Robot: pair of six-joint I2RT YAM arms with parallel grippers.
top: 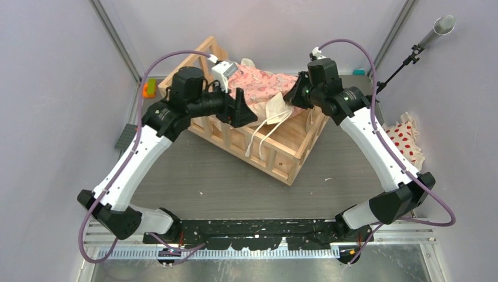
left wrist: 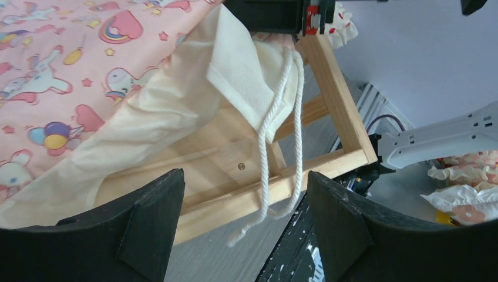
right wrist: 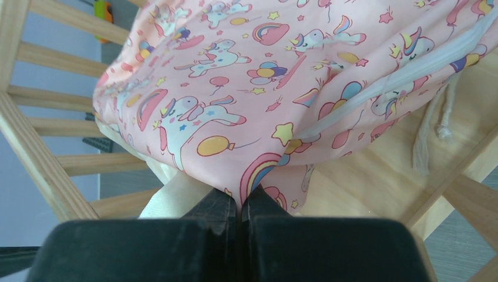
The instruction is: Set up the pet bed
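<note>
Pet bed: The wooden pet bed [top: 276, 154] sits on the grey table [top: 205, 182], right under both grippers. Its far side is by the back wall and one corner points toward the arms.
Pink cushion: The pink cushion [top: 264, 85] with unicorns and rainbows lies partly inside the bed, between the two grippers. It is bunched up and not flat. Its cream underside shows just below the left gripper.
Dotted pillow: The white pillow with red dots [top: 408, 138] lies on the table, well away from the right gripper, out by that arm's elbow.
Left gripper: The left gripper [top: 241, 110] hangs over the bed with its fingers wide apart. It holds nothing. The bed's plank floor and corner rail show between its fingers.
Right gripper: The right gripper [right wrist: 239, 202] is pinched tight on the edge of the pink cushion. The cloth sticks up out of its closed fingers.
Ties: The cream ties [left wrist: 264, 158] hang off the cushion over the bed rail, just in front of the left gripper.
Step now: I think the cushion is being put into the bed.
Next move: The cushion needs to be pulled flat so it covers the floor of the bed. The left gripper is free to grab the cream edge. The ties could catch on the rail. The pillow looks like it goes in last.
</note>
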